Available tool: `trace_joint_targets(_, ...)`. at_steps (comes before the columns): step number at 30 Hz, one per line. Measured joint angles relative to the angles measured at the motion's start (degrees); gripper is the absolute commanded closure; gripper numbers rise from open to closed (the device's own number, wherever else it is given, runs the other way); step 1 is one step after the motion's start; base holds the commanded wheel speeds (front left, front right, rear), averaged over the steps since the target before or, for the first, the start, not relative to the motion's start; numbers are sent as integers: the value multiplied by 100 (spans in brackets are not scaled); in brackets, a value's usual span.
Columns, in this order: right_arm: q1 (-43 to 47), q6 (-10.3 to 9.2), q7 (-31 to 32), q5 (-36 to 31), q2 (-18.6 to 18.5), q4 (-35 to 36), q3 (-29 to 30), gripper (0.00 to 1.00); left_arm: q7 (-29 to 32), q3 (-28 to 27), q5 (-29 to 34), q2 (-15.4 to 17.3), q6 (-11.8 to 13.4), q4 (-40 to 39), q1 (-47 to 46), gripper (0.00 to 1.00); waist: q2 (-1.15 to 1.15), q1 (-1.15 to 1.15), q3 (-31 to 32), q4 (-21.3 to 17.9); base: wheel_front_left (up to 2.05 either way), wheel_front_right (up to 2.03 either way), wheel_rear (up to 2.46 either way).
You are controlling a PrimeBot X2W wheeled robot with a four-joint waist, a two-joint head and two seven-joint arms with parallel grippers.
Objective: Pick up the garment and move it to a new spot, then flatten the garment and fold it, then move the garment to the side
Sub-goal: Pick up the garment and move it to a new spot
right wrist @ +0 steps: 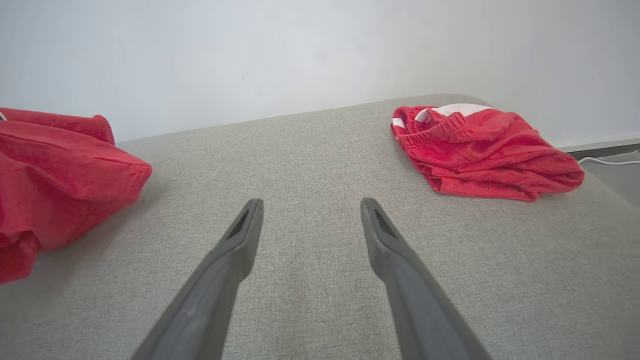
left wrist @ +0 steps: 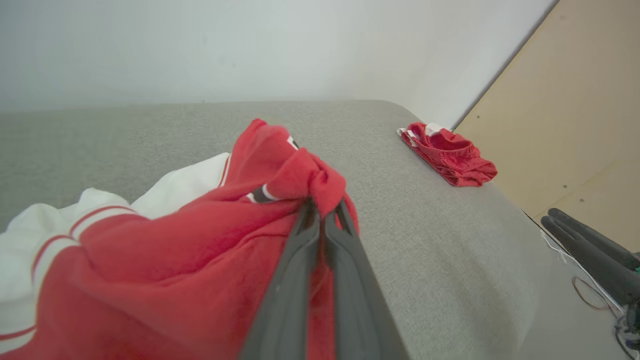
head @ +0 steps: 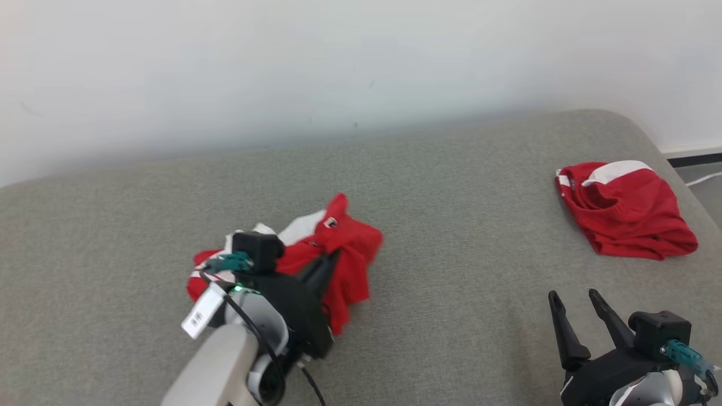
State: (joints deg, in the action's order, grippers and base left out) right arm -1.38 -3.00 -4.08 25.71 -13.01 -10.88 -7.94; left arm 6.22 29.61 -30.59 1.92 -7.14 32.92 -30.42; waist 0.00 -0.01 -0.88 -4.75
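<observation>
A crumpled red and white garment (head: 350, 254) lies on the grey cushion at centre left. My left gripper (head: 333, 256) is shut on a bunched red fold of it, and the left wrist view shows that garment (left wrist: 165, 260) with its cloth pinched between the closed fingertips of the left gripper (left wrist: 322, 210). Part of the same garment (right wrist: 55, 185) appears at the left of the right wrist view. My right gripper (head: 572, 299) hovers over bare cushion at the lower right, open and empty, and the right wrist view shows the right gripper (right wrist: 310, 207) with its fingers spread wide.
A second red and white garment (head: 623, 208) lies folded near the cushion's far right corner; this second garment (right wrist: 480, 150) is ahead and right of my right gripper. A white wall (head: 338, 67) stands behind the grey cushion (head: 451, 225). Past its right edge is floor with a cable (head: 702, 179).
</observation>
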Motion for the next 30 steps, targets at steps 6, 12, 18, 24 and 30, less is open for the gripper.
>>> trace_joint_targets(6,92,-1,-29,44,-1,27,36,0,-75,765,-320,15,38,-512,247,100,0,1,-49,-187,0,0,0)
trace_joint_targets(12,94,-10,-56,48,4,75,67,0,-74,1417,-700,44,250,-709,509,100,0,1,-150,-284,0,0,0)
trace_joint_targets(18,94,-27,-81,74,1,102,99,0,-20,2030,-962,66,461,-678,652,100,0,1,-230,-285,0,0,0)
trace_joint_targets(24,92,-53,-100,93,-4,96,134,0,5,2419,-1179,85,571,-751,665,100,0,1,-231,-187,0,0,0)
trace_joint_targets(30,92,-53,-104,97,4,-7,114,0,5,2619,-1394,88,722,-644,660,0,0,1,-151,-93,0,0,0)
